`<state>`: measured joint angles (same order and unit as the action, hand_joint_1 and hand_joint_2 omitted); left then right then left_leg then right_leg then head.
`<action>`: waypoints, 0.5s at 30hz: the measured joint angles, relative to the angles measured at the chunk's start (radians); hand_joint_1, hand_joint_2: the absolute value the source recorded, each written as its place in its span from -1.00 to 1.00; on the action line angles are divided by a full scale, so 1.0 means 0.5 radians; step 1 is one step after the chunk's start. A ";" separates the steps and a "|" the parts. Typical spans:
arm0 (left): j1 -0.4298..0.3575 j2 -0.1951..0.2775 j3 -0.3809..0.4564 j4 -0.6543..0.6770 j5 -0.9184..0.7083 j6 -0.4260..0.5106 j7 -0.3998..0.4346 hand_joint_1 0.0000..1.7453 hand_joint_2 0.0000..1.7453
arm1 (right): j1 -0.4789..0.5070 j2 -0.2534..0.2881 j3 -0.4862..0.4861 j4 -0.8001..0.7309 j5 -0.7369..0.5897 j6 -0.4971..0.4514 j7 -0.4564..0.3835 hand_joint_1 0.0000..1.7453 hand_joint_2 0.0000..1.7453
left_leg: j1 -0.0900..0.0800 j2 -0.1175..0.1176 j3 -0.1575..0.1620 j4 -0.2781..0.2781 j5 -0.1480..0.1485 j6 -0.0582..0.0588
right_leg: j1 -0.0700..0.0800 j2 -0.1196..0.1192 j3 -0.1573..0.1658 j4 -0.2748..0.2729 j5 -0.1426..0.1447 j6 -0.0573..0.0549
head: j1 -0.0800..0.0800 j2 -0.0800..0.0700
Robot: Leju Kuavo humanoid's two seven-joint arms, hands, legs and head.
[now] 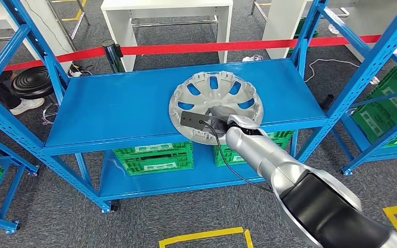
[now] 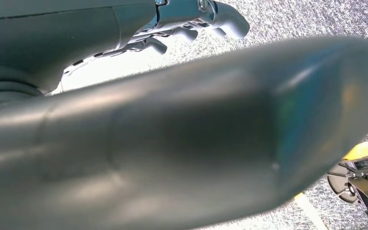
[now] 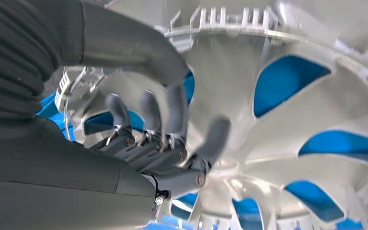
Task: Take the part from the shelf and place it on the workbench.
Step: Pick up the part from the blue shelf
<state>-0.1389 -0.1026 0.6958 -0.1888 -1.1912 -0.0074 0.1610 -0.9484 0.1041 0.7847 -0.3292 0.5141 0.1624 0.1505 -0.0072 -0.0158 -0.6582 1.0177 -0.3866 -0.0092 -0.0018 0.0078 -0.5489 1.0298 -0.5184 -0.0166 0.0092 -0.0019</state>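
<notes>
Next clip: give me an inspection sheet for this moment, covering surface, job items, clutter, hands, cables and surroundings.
Surface: blue shelf top, bare apart from the part.
Job's things: silver wheel cover lying on the shelf's right half, its ribbed inner side up, near the front edge.
Clutter: nothing seen on the shelf top; green crates on the lower level.
Hands: right hand reaches into the wheel cover, fingers curled against its spokes; a firm grip cannot be confirmed. Left hand hangs over the carpet, fingers curled, holding nothing.
Cables: black cable along the right forearm; white cable on the floor behind the shelf.
Surroundings: red barrier tape, white table, yellow floor tape, further blue racks.
</notes>
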 joint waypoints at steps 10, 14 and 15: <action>0.001 0.004 0.000 0.000 -0.016 0.000 -0.013 -1.00 -1.00 | -0.028 0.001 0.000 0.000 0.011 -0.050 0.004 -1.00 1.00 | 0.000 0.000 0.000 0.000 0.000 0.000 | 0.000 0.000 0.000 0.000 0.000 0.000 | 0.000 0.000; 0.005 0.006 0.000 0.000 -0.019 0.000 -0.018 -1.00 -1.00 | -0.027 0.001 0.000 0.000 0.017 -0.095 -0.016 -1.00 1.00 | 0.000 0.000 0.000 0.000 0.000 0.000 | 0.000 0.000 0.001 0.000 0.000 0.000 | 0.000 0.000; 0.008 0.006 0.000 0.000 -0.019 0.000 -0.022 -1.00 -1.00 | -0.026 0.001 0.000 0.000 0.018 -0.104 -0.022 -1.00 1.00 | 0.000 0.000 -0.001 0.000 0.000 0.000 | 0.000 0.000 0.001 0.000 0.000 0.000 | 0.000 0.000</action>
<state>-0.1351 -0.0998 0.6958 -0.1888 -1.2005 -0.0076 0.1500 -0.9613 0.1047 0.7849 -0.3292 0.5233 0.1104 0.1393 -0.0073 -0.0159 -0.6585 1.0178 -0.3866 -0.0091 -0.0019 0.0077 -0.5483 1.0297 -0.5183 -0.0166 0.0092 -0.0019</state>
